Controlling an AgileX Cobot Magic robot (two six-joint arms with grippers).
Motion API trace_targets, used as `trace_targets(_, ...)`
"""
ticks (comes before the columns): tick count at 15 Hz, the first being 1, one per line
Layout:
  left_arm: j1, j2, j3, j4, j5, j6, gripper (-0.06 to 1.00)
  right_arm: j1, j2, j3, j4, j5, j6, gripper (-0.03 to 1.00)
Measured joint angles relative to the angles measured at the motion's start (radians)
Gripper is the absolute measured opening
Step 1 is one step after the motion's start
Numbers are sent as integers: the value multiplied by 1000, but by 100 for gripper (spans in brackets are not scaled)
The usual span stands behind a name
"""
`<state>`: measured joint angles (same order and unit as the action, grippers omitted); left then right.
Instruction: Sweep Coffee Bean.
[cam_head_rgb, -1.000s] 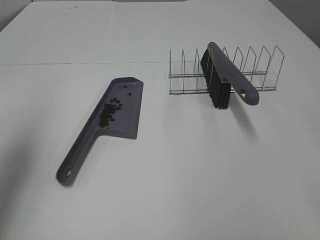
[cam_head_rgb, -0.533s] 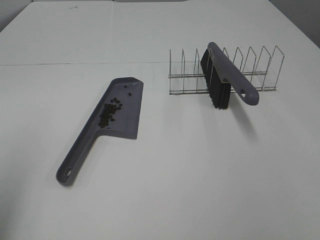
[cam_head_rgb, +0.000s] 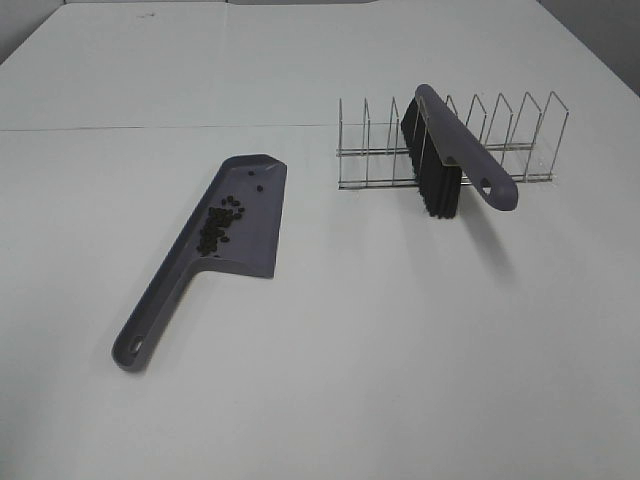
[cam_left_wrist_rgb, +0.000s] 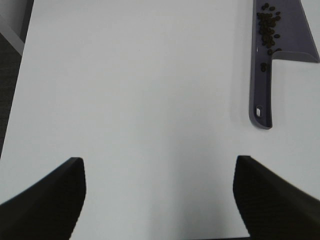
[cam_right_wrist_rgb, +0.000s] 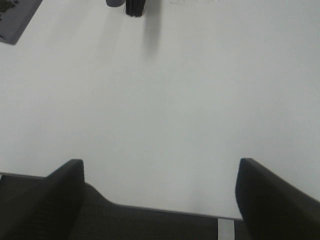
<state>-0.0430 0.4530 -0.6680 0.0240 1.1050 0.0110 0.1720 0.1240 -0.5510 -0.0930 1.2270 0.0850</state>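
Left gripper (cam_left_wrist_rgb: 159, 200), right gripper (cam_right_wrist_rgb: 160, 200): wide apart, empty

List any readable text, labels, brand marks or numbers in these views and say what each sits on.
None can be read in any view.
Dustpan: plain purple plastic, no marking visible.
Brush in the wire rack: no label visible.
Coffee beans and white table: no print.
Left gripper and right gripper: dark fingers, unmarked.

Right gripper (cam_right_wrist_rgb: 160, 200) has its 2 dark fingers spread wide over the white table (cam_right_wrist_rgb: 175, 110), holding nothing. Brush bristles (cam_right_wrist_rgb: 135, 7) and dustpan corner (cam_right_wrist_rgb: 15, 20) sit far off.
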Motion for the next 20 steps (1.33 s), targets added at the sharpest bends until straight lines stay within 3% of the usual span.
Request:
trace_targets(5, 0, -234, 112, -1, -8, -46, 74, 0, -116, 35, -12, 0, 0, 73)
trace_targets(8, 0, -433, 144, -67, -15, -49, 74, 0, -129, 55, -24, -20, 0, 73)
trace_targets(12, 0, -459, 149, -74, -23, -43, 74, 0, -129, 92, -22, -98, -19, 73)
trace_targets(16, 0, -459, 149, -78, -23, -33, 74, 0, -129, 93, -14, -112, -25, 73)
trace_targets(20, 0, -459, 149, -71, -23, -33, 78, 0, -129, 93, 78, -112, -25, 73)
